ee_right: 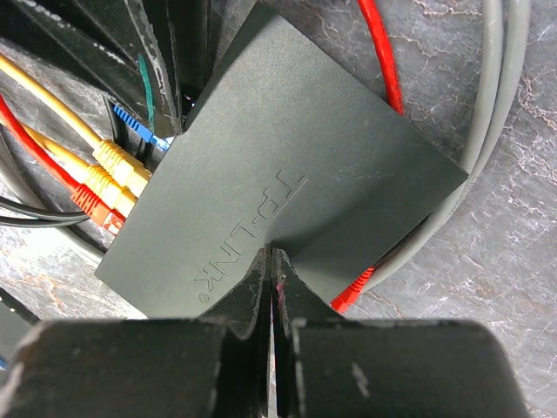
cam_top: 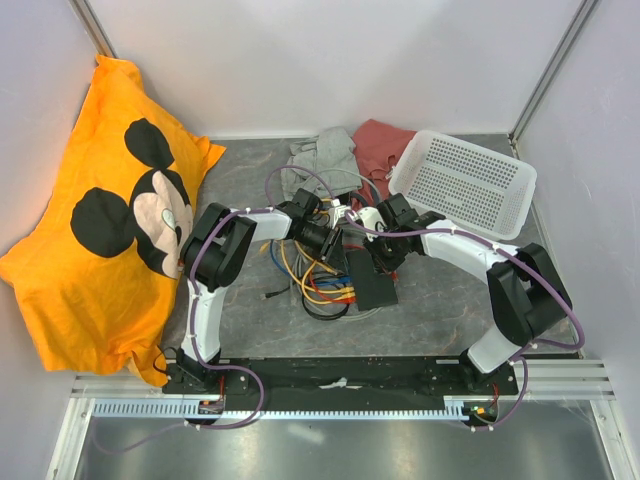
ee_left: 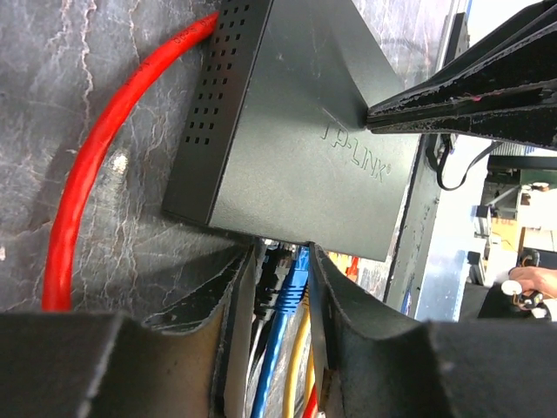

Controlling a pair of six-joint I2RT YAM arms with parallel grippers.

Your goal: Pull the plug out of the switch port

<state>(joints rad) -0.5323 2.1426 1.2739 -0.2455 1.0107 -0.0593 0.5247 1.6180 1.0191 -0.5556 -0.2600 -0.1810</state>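
The table (cam_top: 250, 325) was viewed whole from high above its near edge, facing down, while the switch (ee_left: 296, 131), shared by all views, was framed closely by both wrist cameras from opposite edges.

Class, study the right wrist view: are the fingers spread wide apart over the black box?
No, the right fingers are pressed together, tips against the black box.

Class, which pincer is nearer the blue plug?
Left. The left pincer straddles the blue plug; the right pincer is shut, tips resting on top of the switch, apart from the plug.
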